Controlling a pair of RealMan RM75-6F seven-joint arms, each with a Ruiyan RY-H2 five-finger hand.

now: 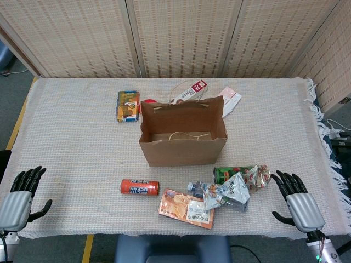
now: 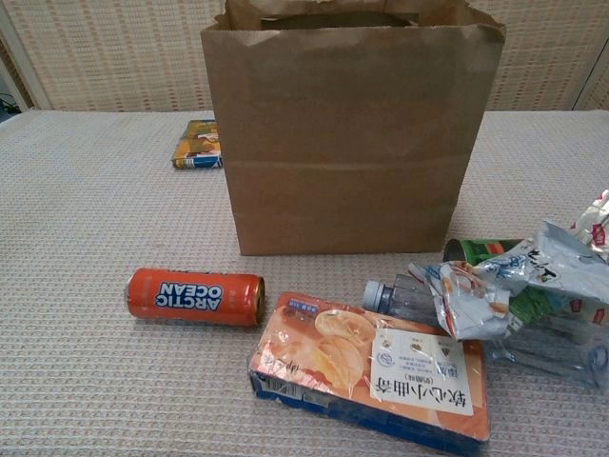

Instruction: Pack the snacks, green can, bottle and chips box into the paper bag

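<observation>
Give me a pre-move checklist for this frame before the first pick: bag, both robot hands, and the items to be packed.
1. Paper bag upright, mouth open: ok.
2. Left robot hand holds nothing, fingers apart: ok.
3. Right robot hand holds nothing, fingers apart: ok.
4. Chips box lying flat, top uncovered: ok.
5. Green can free to grasp: not ok, the snack packets overlap it.
6. Bottle free to grasp: not ok, mostly under the packets.

Grey-backed left hand (image 1: 19, 198), right hand (image 1: 299, 203) — seemingly black fingers.
</observation>
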